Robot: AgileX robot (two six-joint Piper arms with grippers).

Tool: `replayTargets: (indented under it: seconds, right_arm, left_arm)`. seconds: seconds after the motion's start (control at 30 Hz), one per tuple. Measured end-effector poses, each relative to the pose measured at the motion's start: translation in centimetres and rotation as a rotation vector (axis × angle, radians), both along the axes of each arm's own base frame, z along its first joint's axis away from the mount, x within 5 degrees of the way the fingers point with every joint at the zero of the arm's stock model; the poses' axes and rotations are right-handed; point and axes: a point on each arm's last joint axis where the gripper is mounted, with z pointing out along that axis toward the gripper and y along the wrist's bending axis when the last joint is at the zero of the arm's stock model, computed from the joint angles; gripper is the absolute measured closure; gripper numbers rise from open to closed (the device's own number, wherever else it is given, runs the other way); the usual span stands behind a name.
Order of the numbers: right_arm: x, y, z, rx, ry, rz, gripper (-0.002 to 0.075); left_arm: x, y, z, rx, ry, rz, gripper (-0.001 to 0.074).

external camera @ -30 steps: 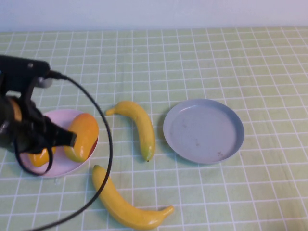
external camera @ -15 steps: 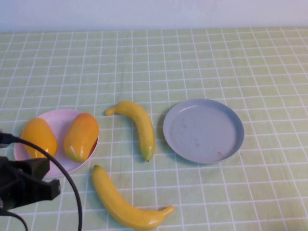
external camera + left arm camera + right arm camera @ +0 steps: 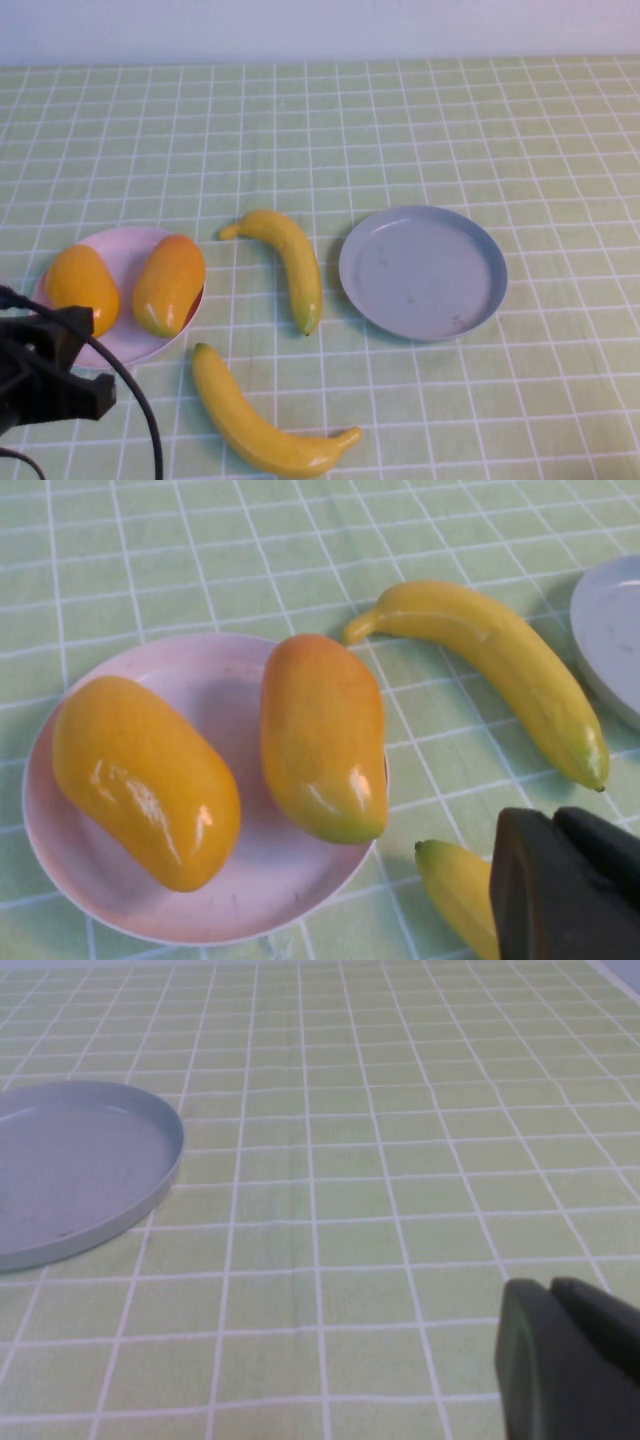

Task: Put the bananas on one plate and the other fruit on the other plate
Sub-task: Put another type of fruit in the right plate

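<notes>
**Mangoes plated, bananas next**

Our left arm has pulled back from over the pink plate (image 3: 125,345) to the desk's near left corner. Its left end effector (image 3: 565,880) is closed and empty, close to the plate. Both mangoes (image 3: 168,284) lie on that plate. The two bananas (image 3: 290,262) rest on the desk (image 3: 400,130), one between the plates, just beside the empty grey-blue plate (image 3: 422,272). Our right end effector (image 3: 575,1360) hangs closed off that plate's right side. We judge the banana step begins: open, descend, grasp.

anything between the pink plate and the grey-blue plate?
High view: one banana lies between the pink plate and the grey-blue plate, touching neither.
</notes>
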Motion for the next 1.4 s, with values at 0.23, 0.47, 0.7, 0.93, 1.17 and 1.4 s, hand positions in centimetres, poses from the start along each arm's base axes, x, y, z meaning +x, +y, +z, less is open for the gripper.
replayTargets:
  seconds: [0.23, 0.47, 0.7, 0.93, 1.17, 1.4]
  right_arm:
    - [0.0, 0.0, 0.0, 0.000, 0.000, 0.000, 0.0743]
    - [0.0, 0.0, 0.0, 0.000, 0.000, 0.000, 0.0743]
    - [0.0, 0.0, 0.0, 0.000, 0.000, 0.000, 0.0743]
    - [0.0, 0.0, 0.0, 0.000, 0.000, 0.000, 0.0743]
    - [0.0, 0.0, 0.0, 0.000, 0.000, 0.000, 0.0743]
    - [0.0, 0.0, 0.0, 0.000, 0.000, 0.000, 0.0743]
  left_arm:
    - [-3.1, 1.6, -0.3, -0.008, -0.246, -0.046, 0.0738]
    - [-6.6, 4.8, -1.5, 0.048, -0.498, 0.170, 0.0738]
    - [-8.1, 5.8, -4.8, 0.067, -0.567, 0.316, 0.0738]
    - [-7.7, 5.8, -8.3, 0.035, -0.437, 0.326, 0.0738]
    - [-7.9, 5.7, -9.8, 0.037, -0.272, 0.310, 0.0738]
    - [-8.1, 5.5, -10.3, 0.052, -0.212, 0.256, 0.0738]
